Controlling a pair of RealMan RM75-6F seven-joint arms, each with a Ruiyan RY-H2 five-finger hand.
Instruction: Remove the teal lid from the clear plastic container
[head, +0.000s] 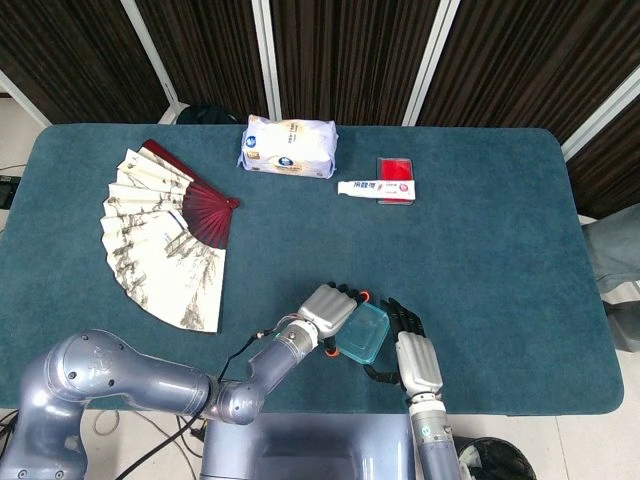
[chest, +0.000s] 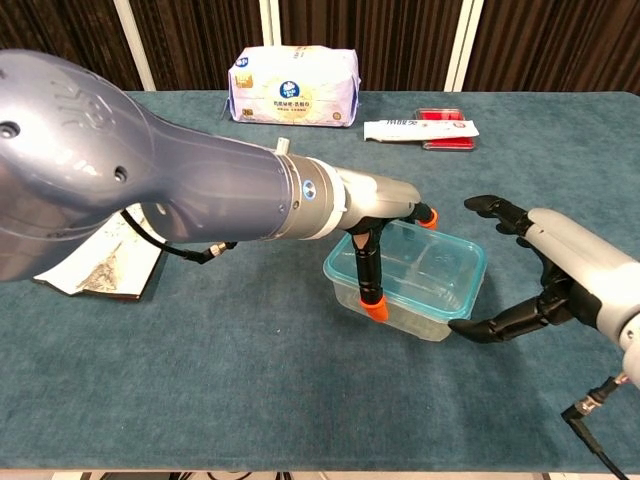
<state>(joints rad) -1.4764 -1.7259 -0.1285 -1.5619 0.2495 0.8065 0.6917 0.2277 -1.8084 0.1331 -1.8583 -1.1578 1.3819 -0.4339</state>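
The clear plastic container (chest: 400, 310) with its teal lid (chest: 425, 262) sits tilted near the table's front edge, also seen in the head view as the container (head: 363, 331). My left hand (chest: 385, 215) (head: 328, 308) grips its left end, one orange-tipped finger down the front wall and others over the lid's far edge. My right hand (chest: 560, 270) (head: 412, 350) is spread wide beside the container's right end. Its lower finger reaches almost to the bottom right corner, and I cannot tell whether it touches.
A folding paper fan (head: 165, 235) lies spread at the left. A pack of wipes (head: 289, 146) sits at the back centre. A toothpaste tube (head: 375, 187) lies against a red box (head: 396, 170) to the right of the pack. The table's front edge (head: 500, 410) is close to both hands.
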